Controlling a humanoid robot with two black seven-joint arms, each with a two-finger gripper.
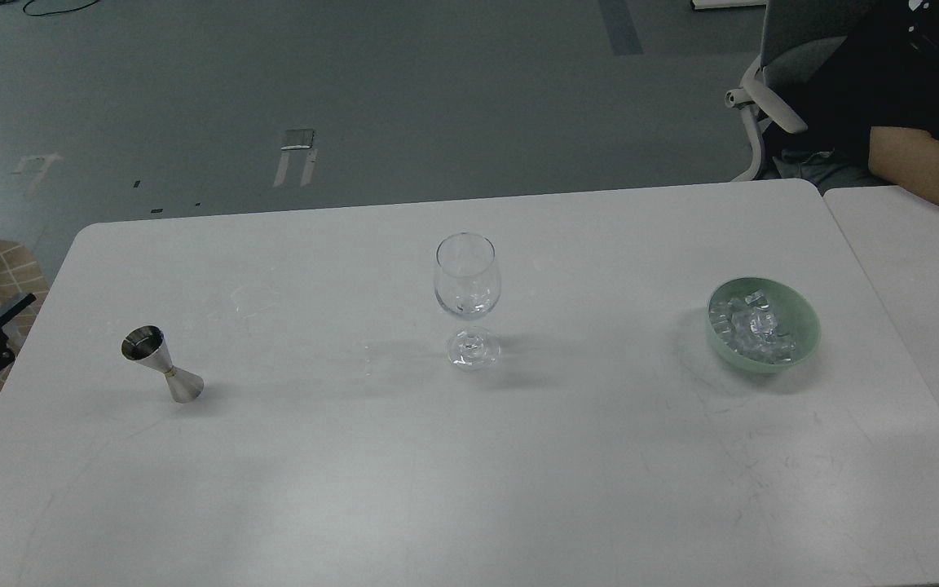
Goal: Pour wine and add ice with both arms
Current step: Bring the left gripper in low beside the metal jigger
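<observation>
Standing upright: jigger (161,364), wine glass (468,297); ice (751,326) in green bowl (804,338).

You've got a white surface (404,473), a second one (918,269) just beside it at right, an office chair (763,98) behind, a person's forearm (926,167), and grey floor (355,81).

One jigger (161,363), one wine glass (468,297), one bowl (763,324); ice cubes (751,326) perhaps a dozen, hard to count.
</observation>
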